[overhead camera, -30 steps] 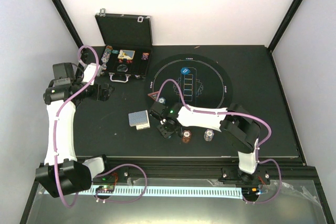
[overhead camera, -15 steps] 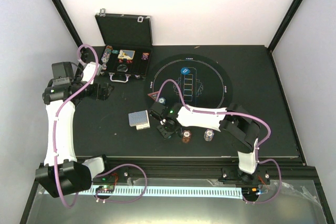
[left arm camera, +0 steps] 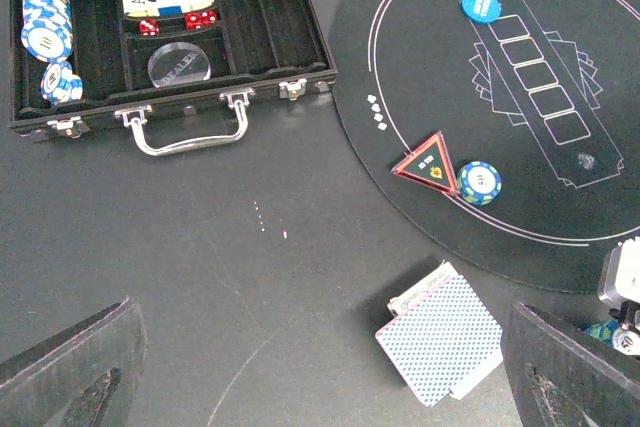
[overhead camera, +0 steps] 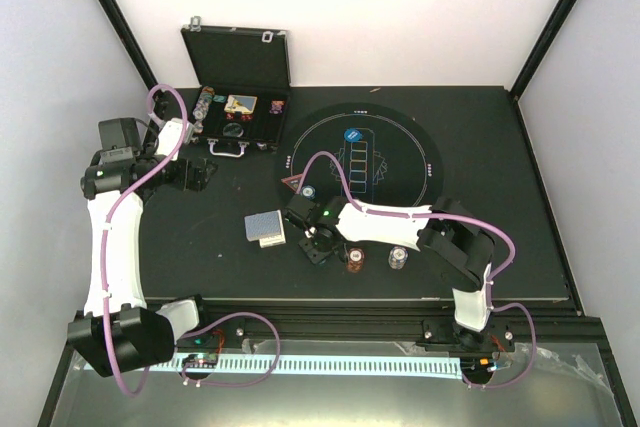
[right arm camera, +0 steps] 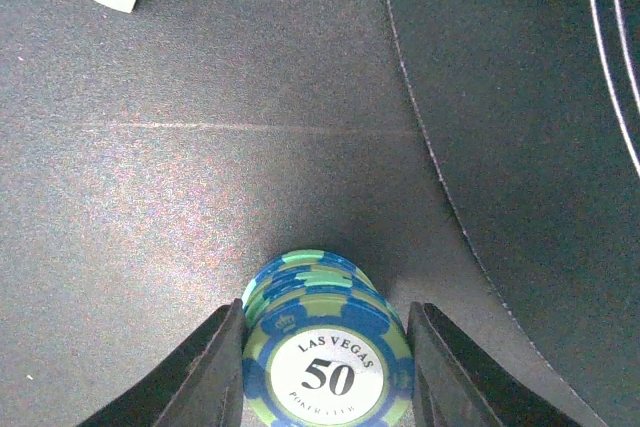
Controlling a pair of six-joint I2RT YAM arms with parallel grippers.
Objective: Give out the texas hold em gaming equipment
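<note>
You're looking at a matte black bench (overhead camera: 200,247) boxed in by plain white walls (overhead camera: 420,17) — back, left and right — with black posts (overhead camera: 113,17) running up the two rear corners. Light falls evenly, soft shadows only; a black slotted rail (overhead camera: 340,322) edges your near side.

Your left arm (overhead camera: 108,237) rises along the left edge of the overhead frame and bends inward at the top. The left tool (left arm camera: 320,372) is held high, its fingers (left arm camera: 70,367) spread wide in the lower corners of its wrist view. Your right arm (overhead camera: 390,219) stretches leftward to centre frame. The right tool (right arm camera: 322,367) is down at the table, its fingers touching both sides of a chip stack (right arm camera: 325,347).
</note>
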